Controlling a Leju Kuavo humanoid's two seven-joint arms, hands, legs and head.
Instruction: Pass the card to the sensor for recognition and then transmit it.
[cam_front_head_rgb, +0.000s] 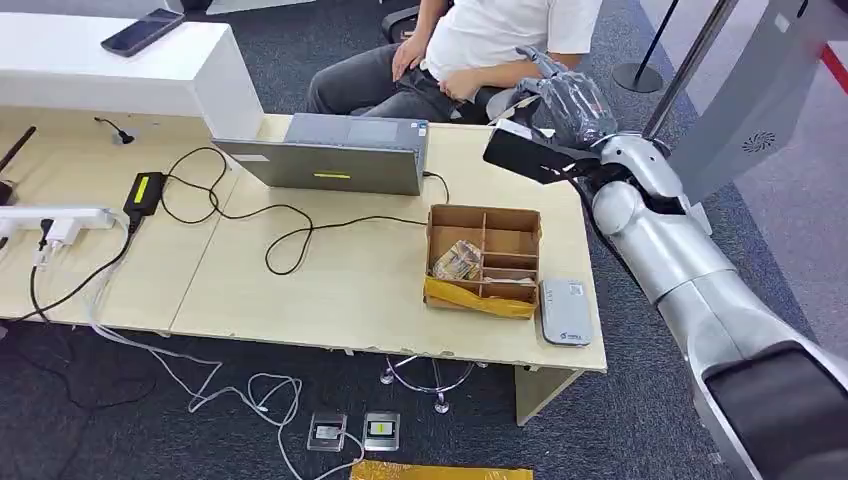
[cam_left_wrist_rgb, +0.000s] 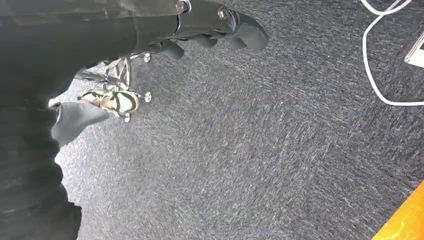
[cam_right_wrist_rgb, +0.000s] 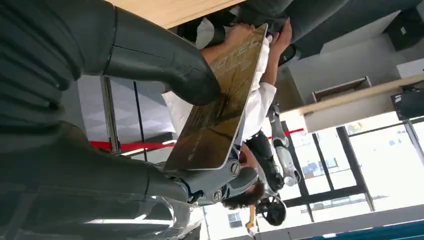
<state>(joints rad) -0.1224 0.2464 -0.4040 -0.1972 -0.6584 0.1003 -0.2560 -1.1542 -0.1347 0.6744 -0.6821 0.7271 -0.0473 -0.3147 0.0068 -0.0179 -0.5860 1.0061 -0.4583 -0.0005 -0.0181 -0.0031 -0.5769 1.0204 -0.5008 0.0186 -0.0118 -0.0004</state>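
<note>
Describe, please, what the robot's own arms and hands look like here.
The right arm is glossy silver with rounded segments and a dark cuff near the shoulder. The right hand is grey under a clear cover. The left hand has dark fingers with small silver screws.

Dark card (cam_front_head_rgb: 522, 157), brown cardboard box (cam_front_head_rgb: 484, 262), pale wooden table (cam_front_head_rgb: 330, 290), speckled grey carpet (cam_left_wrist_rgb: 260, 150).
</note>
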